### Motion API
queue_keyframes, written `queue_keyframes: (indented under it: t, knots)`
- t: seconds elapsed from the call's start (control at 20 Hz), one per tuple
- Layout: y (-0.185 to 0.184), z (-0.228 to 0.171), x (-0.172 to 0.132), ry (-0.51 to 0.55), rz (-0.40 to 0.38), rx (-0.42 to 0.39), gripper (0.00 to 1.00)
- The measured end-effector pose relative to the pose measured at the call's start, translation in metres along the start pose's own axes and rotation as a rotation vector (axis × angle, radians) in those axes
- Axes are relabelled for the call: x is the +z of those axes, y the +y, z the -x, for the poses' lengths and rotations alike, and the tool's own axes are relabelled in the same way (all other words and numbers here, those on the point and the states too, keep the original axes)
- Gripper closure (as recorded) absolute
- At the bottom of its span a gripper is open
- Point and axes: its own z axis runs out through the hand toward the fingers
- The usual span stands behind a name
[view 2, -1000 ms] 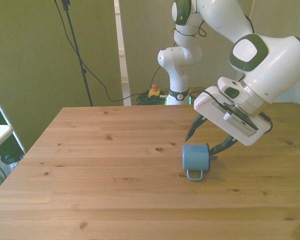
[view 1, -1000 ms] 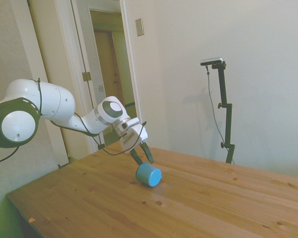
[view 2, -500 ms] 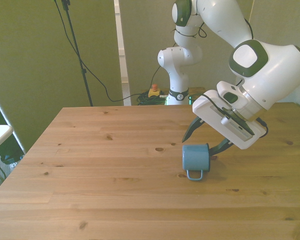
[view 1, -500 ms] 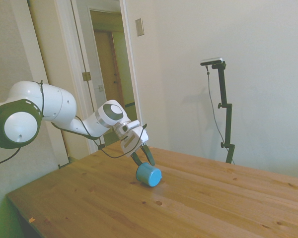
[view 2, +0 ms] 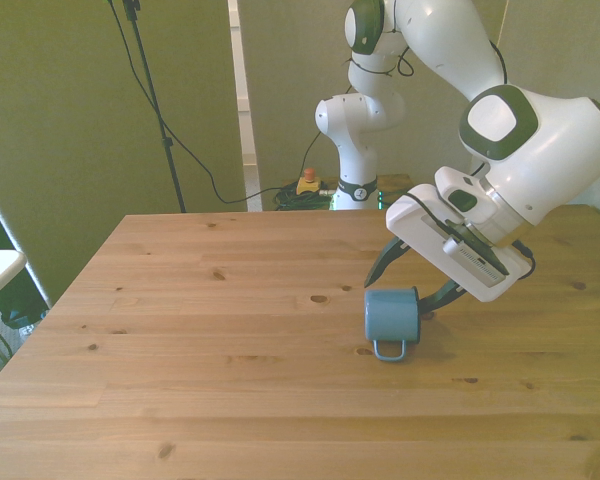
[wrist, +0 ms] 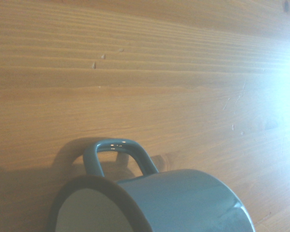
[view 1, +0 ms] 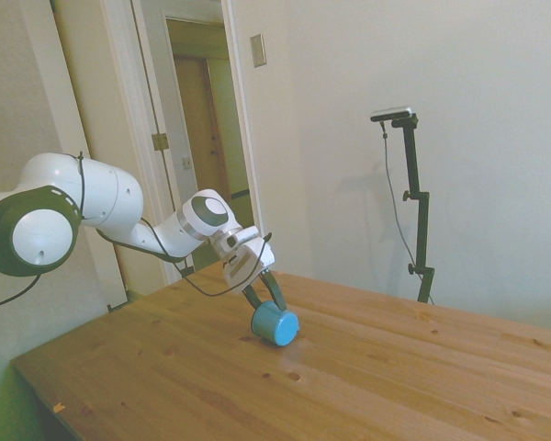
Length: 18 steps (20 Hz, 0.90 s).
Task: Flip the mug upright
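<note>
Light-blue mug (view 2: pixel 391 316) lying on its side on the wooden worktop (view 2: pixel 230 350), handle (view 2: pixel 388 349) flat against the wood. Right behind its rim, tool (view 2: pixel 417 284) angled down, fingers spread, straddling the mug's far end.

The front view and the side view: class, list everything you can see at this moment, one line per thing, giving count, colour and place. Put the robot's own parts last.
mug: one, light blue, lying on its side on the table, handle resting flat on the wood toward the camera in the front view
table: one, light wood with knots, filling the lower part of both views
doorway: one, white frame, behind the table in the side view
wall plate: one, pale, high on the wall beside the doorway
arm: one, white with dark joints, reaching down to the mug
gripper: one, white body with dark jaws open, one on each side of the mug
</note>
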Motion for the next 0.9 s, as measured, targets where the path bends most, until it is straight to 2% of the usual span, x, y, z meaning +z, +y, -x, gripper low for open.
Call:
queue_keyframes:
  t: [0.9]
  knots:
    - [0.0032,-0.0015,-0.0009,-0.005,0.029,0.006,1.0]
